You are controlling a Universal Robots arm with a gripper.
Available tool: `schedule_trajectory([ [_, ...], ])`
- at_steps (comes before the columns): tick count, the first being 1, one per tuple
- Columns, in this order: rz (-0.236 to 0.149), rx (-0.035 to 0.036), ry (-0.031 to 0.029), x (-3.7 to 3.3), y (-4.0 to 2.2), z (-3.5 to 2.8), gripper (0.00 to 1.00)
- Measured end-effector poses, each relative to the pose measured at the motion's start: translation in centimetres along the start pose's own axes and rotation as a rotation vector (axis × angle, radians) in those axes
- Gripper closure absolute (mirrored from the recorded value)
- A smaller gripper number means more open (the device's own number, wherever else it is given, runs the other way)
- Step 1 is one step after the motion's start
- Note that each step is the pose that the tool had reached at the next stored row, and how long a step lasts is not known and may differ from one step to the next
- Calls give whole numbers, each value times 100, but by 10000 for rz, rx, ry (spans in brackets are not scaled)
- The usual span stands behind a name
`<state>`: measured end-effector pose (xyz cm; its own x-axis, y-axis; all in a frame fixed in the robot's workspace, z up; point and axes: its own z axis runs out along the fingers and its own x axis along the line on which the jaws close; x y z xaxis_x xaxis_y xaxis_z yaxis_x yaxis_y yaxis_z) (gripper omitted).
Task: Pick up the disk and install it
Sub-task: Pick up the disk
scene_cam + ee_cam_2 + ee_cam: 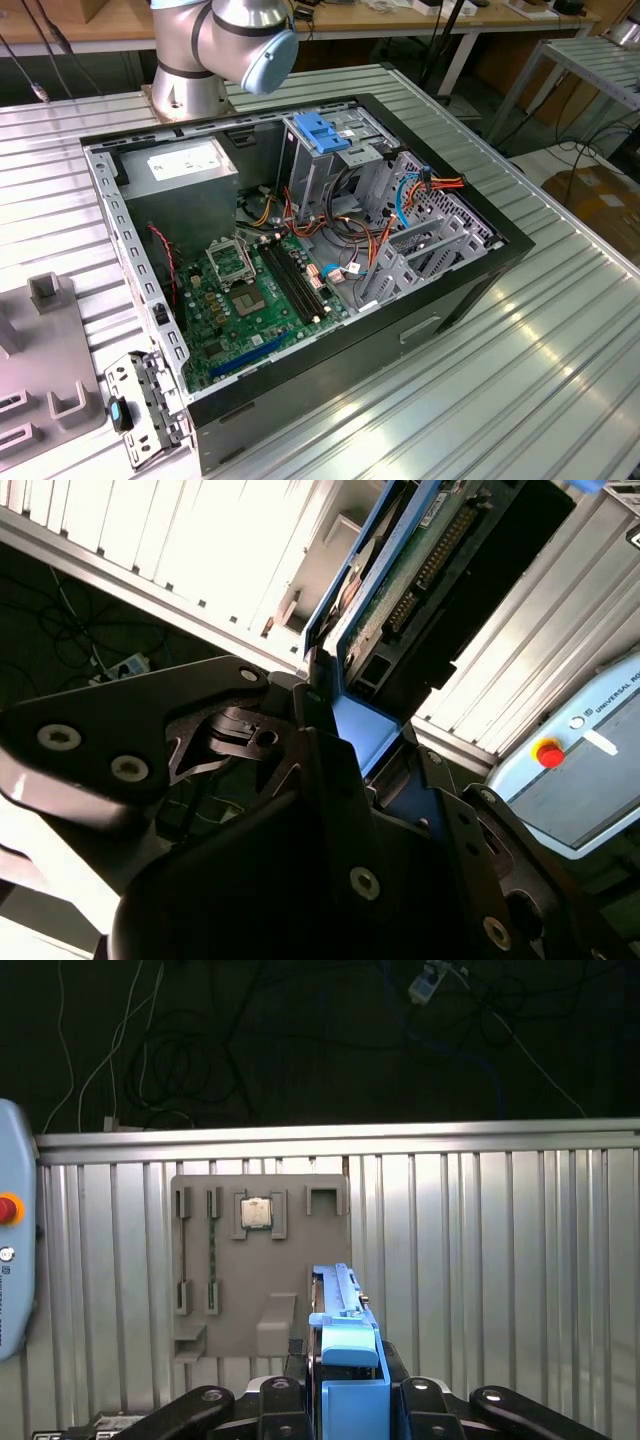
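Observation:
My gripper (pixel 350 1392) is shut on the disk (pixel 338 1305), which stands edge-on between the black fingers (pixel 285 1400) with a blue rail along its edge. In the second wrist view the disk (pixel 405 570) shows its green circuit board and connector pins, framed in blue plastic, and the gripper (pixel 360 742) clamps its near end. The disk hangs above the ribbed metal table (pixel 500 1260). In the exterior view the open computer case (pixel 470 290) lies on its side, with a metal drive cage with a blue handle (pixel 325 135) at its back.
Below the disk a grey parts holder (pixel 225 1325) carries a processor chip (pixel 254 1212). A light-blue teach pendant with a red button (pixel 8 1210) sits at the table's edge. The case holds a grey power supply (pixel 180 170) and loose cables (pixel 400 200). The arm's base (pixel 215 50) stands behind it.

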<state>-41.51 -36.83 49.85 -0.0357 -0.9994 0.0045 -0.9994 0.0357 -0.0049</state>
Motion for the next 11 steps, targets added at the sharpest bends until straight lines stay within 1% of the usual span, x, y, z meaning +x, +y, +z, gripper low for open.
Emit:
schedule_trajectory([
  [11,0,0,0,-3,-88,2,63],
])
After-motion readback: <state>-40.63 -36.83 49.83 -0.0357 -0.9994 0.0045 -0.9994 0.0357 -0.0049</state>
